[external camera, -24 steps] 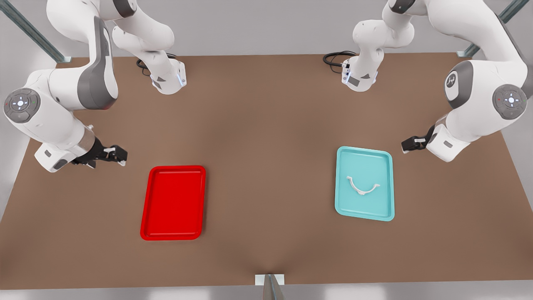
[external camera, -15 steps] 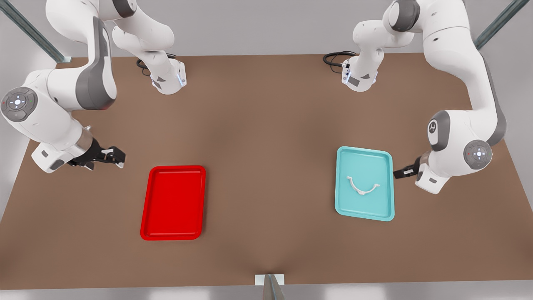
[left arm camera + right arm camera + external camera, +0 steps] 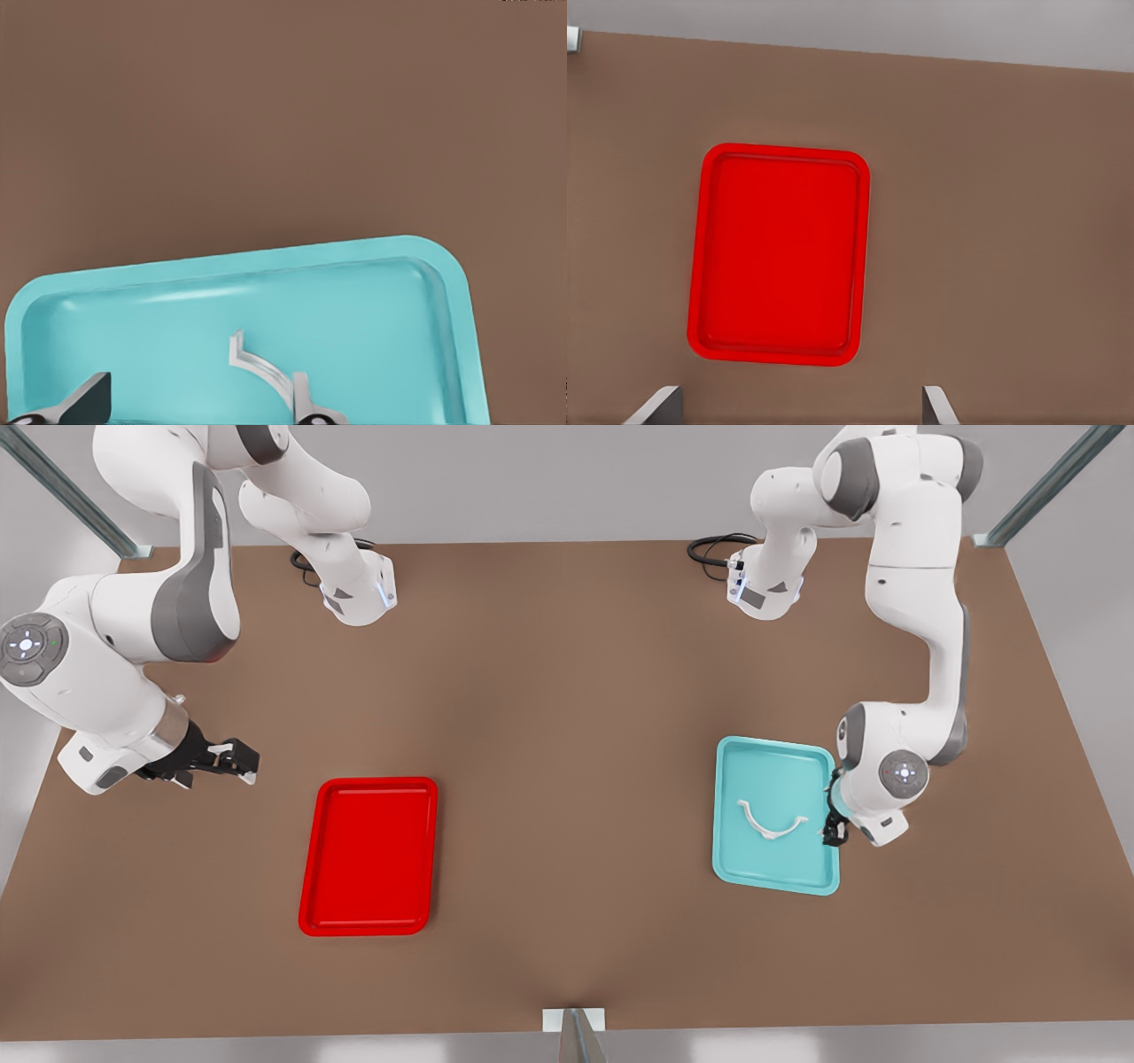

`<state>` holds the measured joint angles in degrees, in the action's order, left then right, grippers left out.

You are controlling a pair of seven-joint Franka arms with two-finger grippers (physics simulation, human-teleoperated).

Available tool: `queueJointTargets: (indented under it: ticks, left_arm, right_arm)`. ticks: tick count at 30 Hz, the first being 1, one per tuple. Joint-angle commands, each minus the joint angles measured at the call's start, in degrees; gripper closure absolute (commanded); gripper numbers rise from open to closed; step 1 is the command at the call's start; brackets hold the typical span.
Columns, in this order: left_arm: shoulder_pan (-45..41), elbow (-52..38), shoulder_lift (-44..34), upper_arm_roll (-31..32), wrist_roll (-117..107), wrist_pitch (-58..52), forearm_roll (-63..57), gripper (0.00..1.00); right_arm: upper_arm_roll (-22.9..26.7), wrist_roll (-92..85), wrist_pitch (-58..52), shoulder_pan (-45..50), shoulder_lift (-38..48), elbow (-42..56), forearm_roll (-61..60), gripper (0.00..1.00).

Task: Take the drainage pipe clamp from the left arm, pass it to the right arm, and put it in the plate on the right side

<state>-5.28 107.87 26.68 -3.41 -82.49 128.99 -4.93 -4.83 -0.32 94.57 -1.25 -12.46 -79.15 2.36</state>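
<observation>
A plain brown worktop [image 3: 567, 717] fills the front view, matte and bare apart from two trays, with a pale grey wall behind it and slanted metal struts [image 3: 66, 491] at the far corners. Black cables [image 3: 713, 549] coil by the arm bases at the back edge, and a small white bracket [image 3: 574, 1020] sits at the near edge, at six o'clock.

The clamp [image 3: 772, 821] lies flat in the teal tray [image 3: 735, 868], at about four o'clock on the worktop, its arc open toward the back wall. The left pincer [image 3: 834, 834] hangs over that tray's edge on the front view's right, just beside the clamp. In the left wrist view its fingers [image 3: 89, 403] are spread wide above the tray floor [image 3: 133, 354], one tip close to the clamp [image 3: 261, 365] but not gripping it.

The red plate [image 3: 369, 856] sits at about eight o'clock with nothing in it. The right pincer [image 3: 237, 762] waits at nine o'clock, apart from the plate, above bare worktop. In the right wrist view its fingers [image 3: 660, 405] are spread, with the plate [image 3: 780, 252] farther off.
</observation>
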Motion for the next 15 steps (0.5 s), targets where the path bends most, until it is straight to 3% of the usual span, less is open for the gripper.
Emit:
queueJointTargets:
  ticks: [1,12,13,15]
  left_arm:
    - [-1.2,-0.1,1.4,0.0,-60.5,5.5,-0.1,0.00]
    - [-2.6,-0.4,7.4,0.1,-65.0,10.0,0.0,0.03]
    - [-2.5,-0.4,7.4,0.0,-65.0,10.0,0.0,0.05]
    - [-2.5,-0.5,7.8,0.0,-65.0,10.2,0.0,0.22]
  right_arm:
    - [0.0,-1.5,0.0,0.0,0.1,0.0,-0.1,0.00]
    - [0.1,-1.7,0.0,-0.1,0.0,0.1,-1.2,0.00]
    - [0.1,-1.7,0.0,-0.1,0.0,0.1,-1.2,0.00]
    - [0.1,-1.7,0.0,0.0,0.0,0.1,-1.2,0.00]
